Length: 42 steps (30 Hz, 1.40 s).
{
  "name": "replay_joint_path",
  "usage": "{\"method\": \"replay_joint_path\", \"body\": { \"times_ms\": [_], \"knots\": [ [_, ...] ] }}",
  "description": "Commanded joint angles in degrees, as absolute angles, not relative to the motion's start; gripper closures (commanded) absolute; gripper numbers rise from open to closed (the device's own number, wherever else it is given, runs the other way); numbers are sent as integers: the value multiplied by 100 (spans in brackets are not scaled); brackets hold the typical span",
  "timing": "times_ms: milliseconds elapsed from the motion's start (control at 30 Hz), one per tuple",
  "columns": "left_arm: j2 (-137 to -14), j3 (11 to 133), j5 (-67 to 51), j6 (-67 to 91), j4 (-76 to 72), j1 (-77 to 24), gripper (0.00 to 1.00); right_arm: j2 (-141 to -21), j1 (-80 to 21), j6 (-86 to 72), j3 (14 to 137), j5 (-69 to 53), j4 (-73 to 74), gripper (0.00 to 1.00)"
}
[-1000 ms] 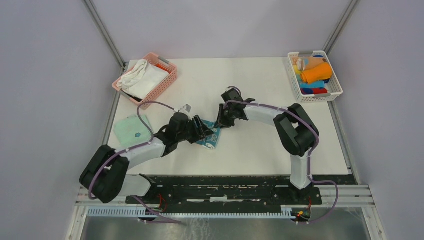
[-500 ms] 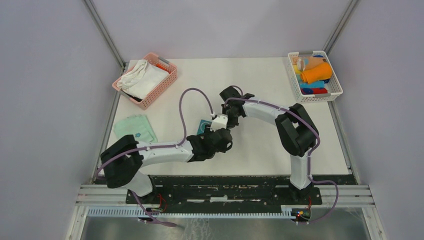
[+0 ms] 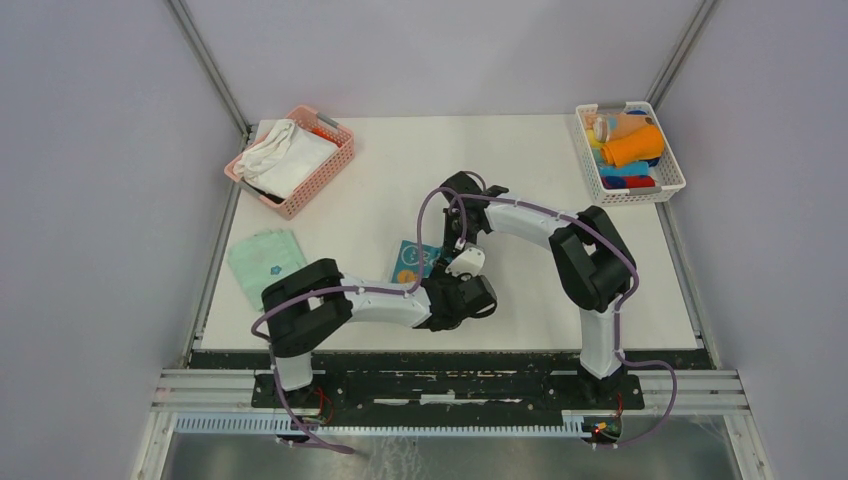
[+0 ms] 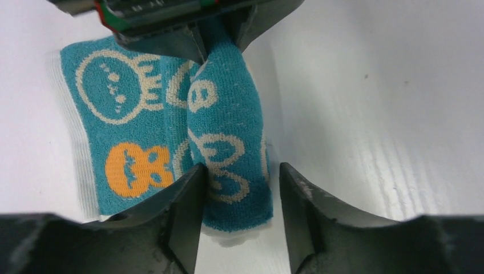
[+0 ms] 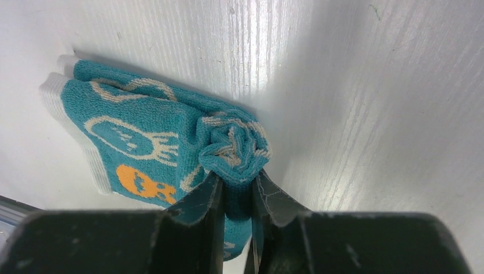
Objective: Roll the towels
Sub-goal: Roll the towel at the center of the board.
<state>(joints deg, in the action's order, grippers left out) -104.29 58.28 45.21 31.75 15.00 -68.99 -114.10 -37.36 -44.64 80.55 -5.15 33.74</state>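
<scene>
Right claw [image 5: 234,184] is pinched narrow on the coiled end of the teal printed towel [image 5: 142,134], seemingly to keep the roll from springing loose. Left claw [image 4: 240,174] stands half wide astride the roll's other end, one side touching the cloth and the other just clear, gripping nothing. Partly rolled, the towel lies near the middle of the worktop [image 5: 371,85] with its flat remainder beside the roll, probably so both ends can be turned together.

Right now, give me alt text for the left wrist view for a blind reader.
A partly rolled teal towel with cream and orange print lies on a white table, its roll between the open fingers of the left gripper. At the top edge, the right gripper pinches the roll's far end.
</scene>
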Motion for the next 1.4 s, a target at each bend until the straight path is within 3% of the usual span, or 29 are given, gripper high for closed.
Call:
{"method": "replay_joint_path", "body": {
  "times_ms": [0, 200, 433, 633, 833, 933, 1133, 1300, 1367],
  "knots": [
    [-10725, 6091, 4812, 3435, 1859, -6905, 49, -11436, -3752, -4381, 8241, -545, 3430, 76],
    [-10240, 5667, 4350, 3534, 1586, -6660, 64, -11140, -3715, -4413, 8090, -882, 2886, 72],
    [-8763, 3765, 1168, 3887, -837, -5190, 82, -10479, -3503, -4690, 7282, -1700, 1311, 58],
    [-8309, 2584, -744, 4874, -2557, -4049, 85, -10320, -3234, -5104, 6579, -2355, 36, 40],
    [-8920, 1817, -2216, 6139, -4603, -3199, 85, -10719, -3239, -5557, 6196, -2804, -1017, 32],
    [-9357, 1612, -2559, 6638, -5463, -2976, 85, -11066, -3242, -5787, 6111, -3011, -1476, 31],
    [-9782, 1559, -2649, 6781, -5645, -2834, 83, -11653, -3332, -5806, 6313, -3078, -1437, 34],
    [-9496, 1753, -2452, 6333, -4671, -2843, 76, -11785, -3364, -5460, 6429, -2582, -594, 48],
    [-9125, 1875, -2184, 5912, -3933, -2884, 68, -11713, -3403, -5200, 6595, -2225, 111, 56]
  ]
}}
